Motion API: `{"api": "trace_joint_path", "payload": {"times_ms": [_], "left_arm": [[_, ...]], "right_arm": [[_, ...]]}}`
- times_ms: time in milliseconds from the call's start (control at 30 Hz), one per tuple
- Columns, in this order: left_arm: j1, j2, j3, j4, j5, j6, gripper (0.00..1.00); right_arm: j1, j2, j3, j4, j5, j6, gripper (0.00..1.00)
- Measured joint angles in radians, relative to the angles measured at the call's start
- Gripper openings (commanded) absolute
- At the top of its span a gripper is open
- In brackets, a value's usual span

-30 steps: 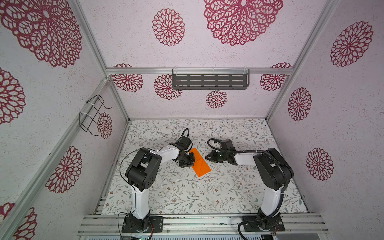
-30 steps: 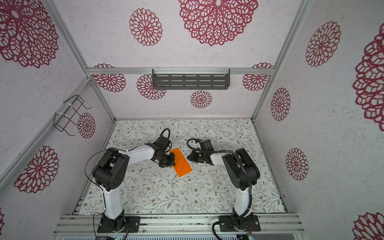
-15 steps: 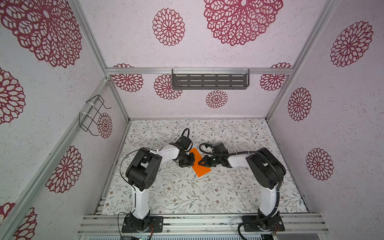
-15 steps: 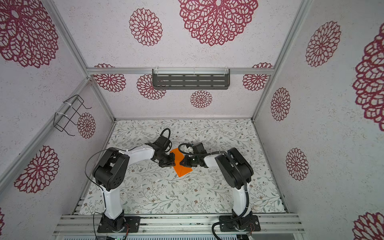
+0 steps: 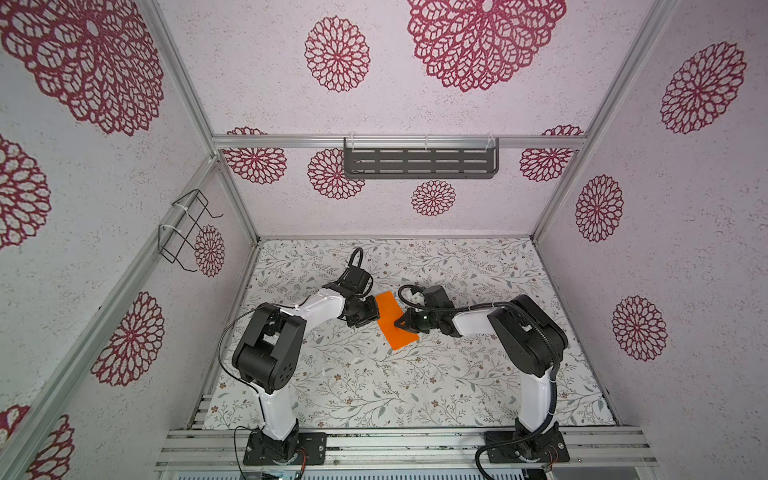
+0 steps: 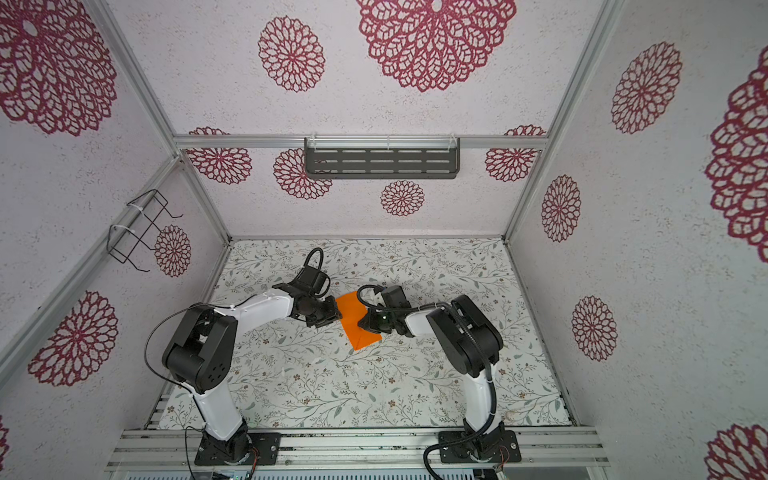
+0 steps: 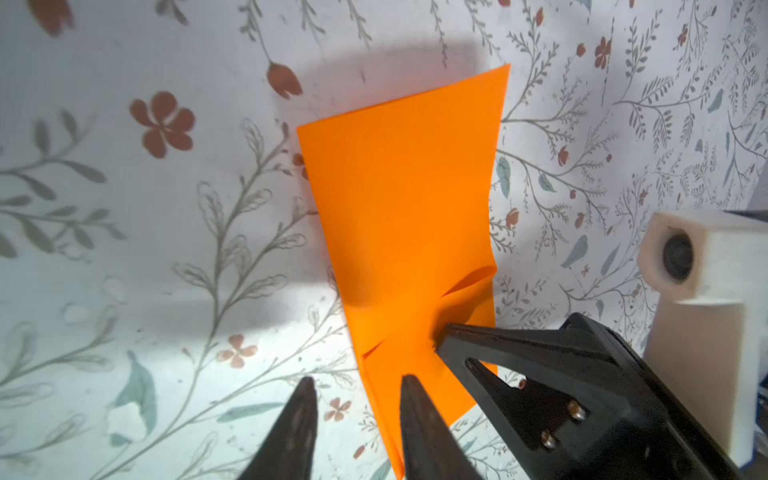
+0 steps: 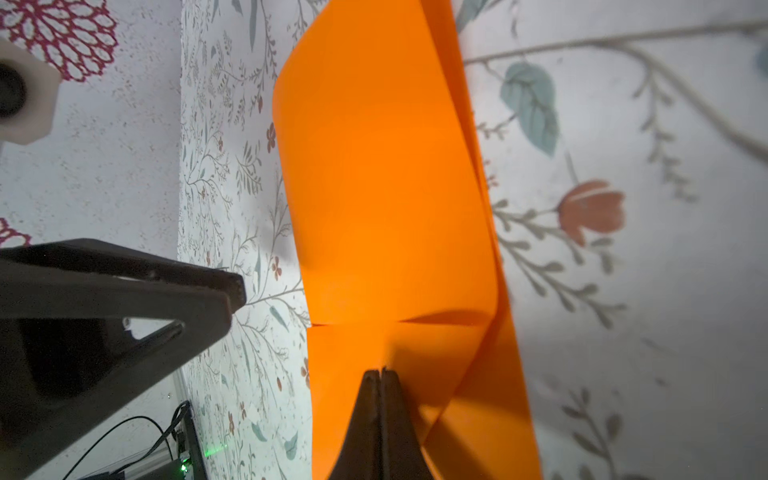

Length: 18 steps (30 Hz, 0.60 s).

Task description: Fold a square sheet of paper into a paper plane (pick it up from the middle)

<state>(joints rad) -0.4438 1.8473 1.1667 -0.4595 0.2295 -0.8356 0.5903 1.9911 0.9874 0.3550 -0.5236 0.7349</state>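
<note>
The square sheet of paper (image 5: 388, 309) (image 6: 351, 311) is bright orange and lies folded double as a long rectangle in the middle of the floral table. Its layers gape slightly along one long side (image 8: 478, 174). My left gripper (image 5: 371, 316) (image 6: 336, 318) (image 7: 358, 379) is open at the sheet's left edge, one finger (image 7: 415, 415) over the paper (image 7: 407, 199) and the other over the table. My right gripper (image 5: 397, 324) (image 6: 362, 323) (image 8: 380, 372) is shut, its tip pressing on the sheet's middle, where a cross crease shows. No paper plane is in view.
A grey slotted shelf (image 5: 419, 162) hangs on the back wall and a black wire basket (image 5: 187, 232) on the left wall. An aluminium rail (image 5: 395, 444) with both arm bases runs along the front. Floral table stretches all around the sheet.
The right gripper has come in from the right and set its shut tip on the sheet's middle. The left gripper, shut on the sheet's left edge before, has opened.
</note>
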Motion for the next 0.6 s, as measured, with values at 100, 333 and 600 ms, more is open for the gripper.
{"api": "trace_joint_path", "payload": {"times_ms": [100,333,600], "left_arm": [[0.007,0.016,0.005,0.005,-0.005,-0.014,0.41],[0.011,0.106,0.061,0.010,0.000,-0.030,0.41],[0.015,0.203,0.189,0.012,0.032,-0.005,0.36]], "right_arm": [[0.000,0.005,0.000,0.016,0.005,0.021,0.02],[0.001,0.006,0.000,0.022,0.006,0.042,0.03],[0.001,0.006,0.000,0.021,0.006,0.053,0.10]]}}
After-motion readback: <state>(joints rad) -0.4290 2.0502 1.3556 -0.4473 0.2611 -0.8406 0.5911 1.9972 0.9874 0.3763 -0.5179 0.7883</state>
